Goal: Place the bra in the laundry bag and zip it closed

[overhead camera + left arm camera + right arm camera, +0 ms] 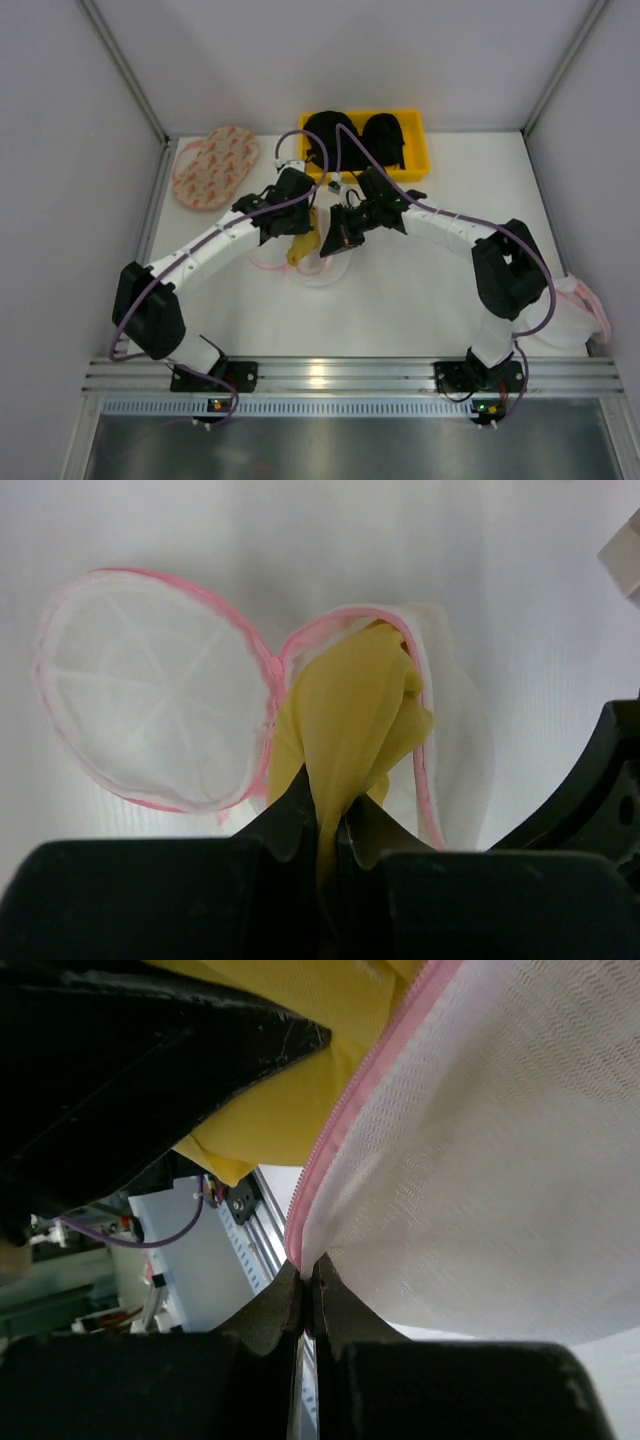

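Note:
The mustard-yellow bra (350, 710) hangs bunched from my left gripper (333, 825), which is shut on its fabric, and its lower end sits in the open mouth of the laundry bag (450, 750). The bag's round white mesh lid (150, 690) with its pink zip rim lies flat to the left. My right gripper (308, 1282) is shut on the bag's pink rim (330, 1150), holding that mesh wall (500, 1180) up, with the bra (290, 1110) just beyond. From above, the bra (302, 248) and bag (325, 268) lie between the left gripper (290, 232) and right gripper (335, 240).
A yellow bin (415, 150) holding black bras stands at the back. An oval pinkish bag with orange-red marks (215, 165) lies at the back left. Another white pouch with a pink rim (575, 315) rests at the right edge.

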You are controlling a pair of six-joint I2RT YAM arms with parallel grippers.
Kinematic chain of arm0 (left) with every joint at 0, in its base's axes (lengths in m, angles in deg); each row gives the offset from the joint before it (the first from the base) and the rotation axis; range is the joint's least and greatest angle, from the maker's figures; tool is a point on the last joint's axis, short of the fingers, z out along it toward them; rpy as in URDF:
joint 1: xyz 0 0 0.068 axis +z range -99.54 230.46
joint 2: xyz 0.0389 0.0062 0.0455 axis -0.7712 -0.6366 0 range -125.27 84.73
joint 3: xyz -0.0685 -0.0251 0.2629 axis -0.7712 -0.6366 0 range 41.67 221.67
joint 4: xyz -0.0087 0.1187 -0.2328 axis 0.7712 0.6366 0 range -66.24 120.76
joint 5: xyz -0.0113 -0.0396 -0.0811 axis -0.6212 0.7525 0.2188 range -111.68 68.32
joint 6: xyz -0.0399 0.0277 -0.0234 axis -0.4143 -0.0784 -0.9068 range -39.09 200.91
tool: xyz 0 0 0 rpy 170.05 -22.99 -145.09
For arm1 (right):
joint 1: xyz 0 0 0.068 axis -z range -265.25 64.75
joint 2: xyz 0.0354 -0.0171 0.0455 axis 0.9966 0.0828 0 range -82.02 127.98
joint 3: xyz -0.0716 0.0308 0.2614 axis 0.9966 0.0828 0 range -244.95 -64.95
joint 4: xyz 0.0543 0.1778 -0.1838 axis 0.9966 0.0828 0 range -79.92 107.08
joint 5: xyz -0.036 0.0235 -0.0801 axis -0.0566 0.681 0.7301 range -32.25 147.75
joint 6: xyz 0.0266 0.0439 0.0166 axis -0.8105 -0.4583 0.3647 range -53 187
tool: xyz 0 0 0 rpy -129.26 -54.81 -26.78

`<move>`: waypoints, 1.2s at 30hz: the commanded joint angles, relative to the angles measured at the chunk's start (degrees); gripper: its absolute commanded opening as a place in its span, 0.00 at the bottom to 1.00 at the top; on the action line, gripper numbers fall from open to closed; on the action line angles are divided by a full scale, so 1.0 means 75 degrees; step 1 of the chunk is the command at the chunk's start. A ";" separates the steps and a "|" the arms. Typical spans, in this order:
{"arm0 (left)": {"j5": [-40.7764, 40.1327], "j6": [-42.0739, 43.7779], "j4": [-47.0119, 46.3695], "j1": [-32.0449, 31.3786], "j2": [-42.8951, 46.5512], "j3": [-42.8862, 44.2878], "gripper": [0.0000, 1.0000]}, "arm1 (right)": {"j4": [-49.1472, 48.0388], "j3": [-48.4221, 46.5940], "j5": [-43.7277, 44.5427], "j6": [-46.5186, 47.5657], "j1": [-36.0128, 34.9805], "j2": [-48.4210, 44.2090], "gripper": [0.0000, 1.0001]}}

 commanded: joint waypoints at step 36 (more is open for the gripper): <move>0.3101 -0.0091 -0.0775 -0.0301 -0.1325 0.1127 0.79 | -0.1308 0.2214 0.0966 -0.0319 0.2334 -0.1095 0.00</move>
